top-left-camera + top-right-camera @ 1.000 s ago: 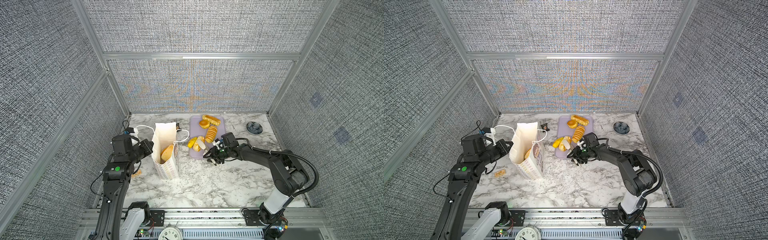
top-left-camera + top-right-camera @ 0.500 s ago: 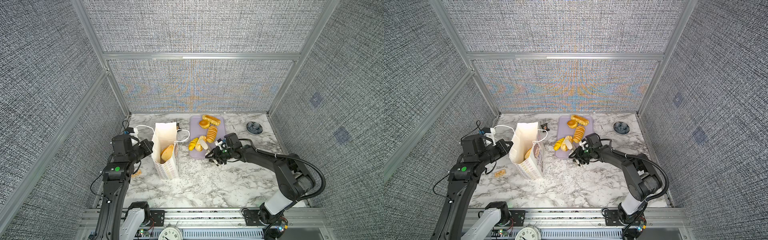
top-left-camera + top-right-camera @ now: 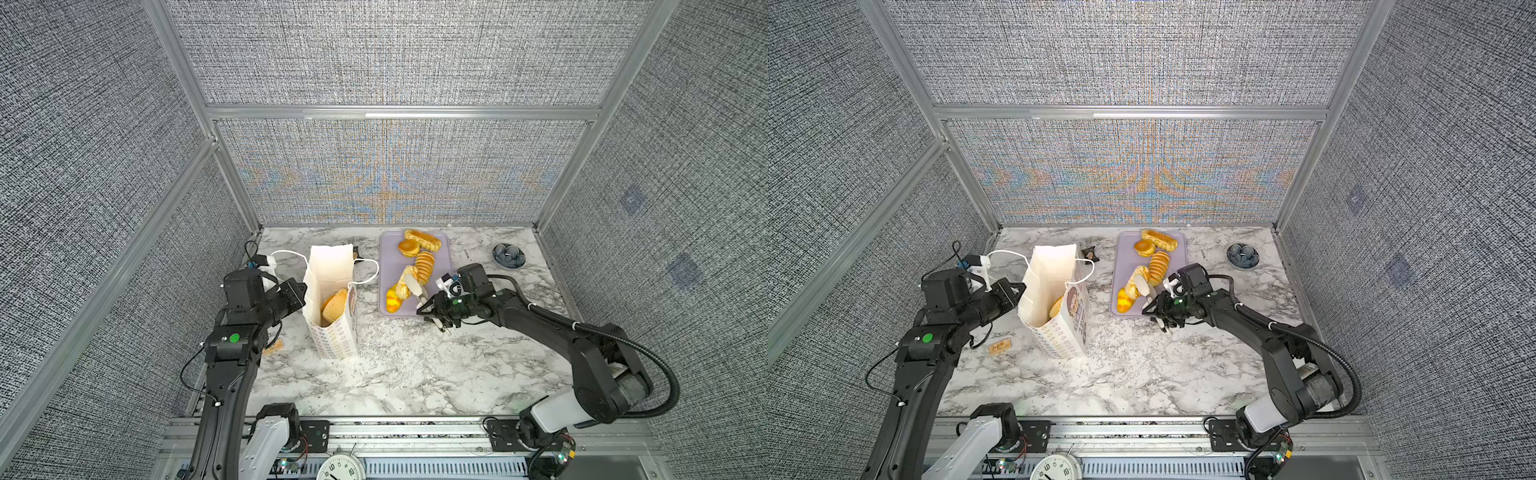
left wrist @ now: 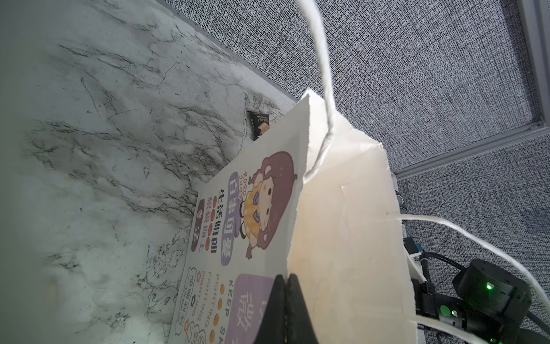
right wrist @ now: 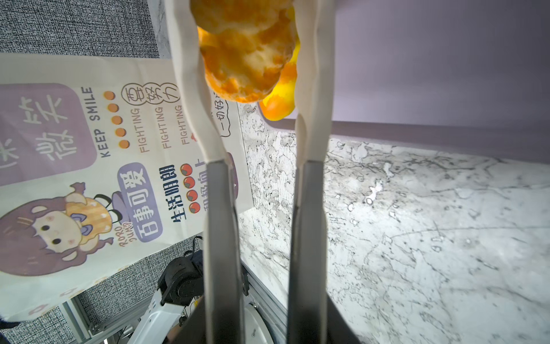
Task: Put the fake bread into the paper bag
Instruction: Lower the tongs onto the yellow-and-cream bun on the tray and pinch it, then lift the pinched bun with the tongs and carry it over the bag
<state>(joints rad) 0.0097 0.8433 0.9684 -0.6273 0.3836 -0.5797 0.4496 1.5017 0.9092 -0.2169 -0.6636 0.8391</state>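
Observation:
The white paper bag (image 3: 332, 266) (image 3: 1054, 270) stands open left of centre, with one brown loaf (image 3: 334, 305) inside. My left gripper (image 3: 301, 291) (image 4: 286, 283) is shut on the bag's left rim (image 4: 342, 223). On the lavender tray (image 3: 390, 262) lie a long loaf (image 3: 422, 240), a round bun (image 3: 409, 248), a ridged pastry (image 3: 424, 262) and a yellow bun (image 3: 392, 299). My right gripper (image 3: 422, 314) (image 5: 247, 18) has its white fingers shut on a speckled golden pastry (image 3: 405, 276) (image 5: 247, 59) over the tray's near left part.
A small blue-grey bowl (image 3: 508, 254) sits at the back right. A dark packet (image 3: 355, 250) lies behind the bag. A small tan piece (image 3: 272, 347) lies on the marble beside my left arm. Grey walls enclose three sides.
My right gripper's fingers have narrowed onto the speckled pastry and the arm has shifted slightly rightward with it. The left arm and the bag have not moved.

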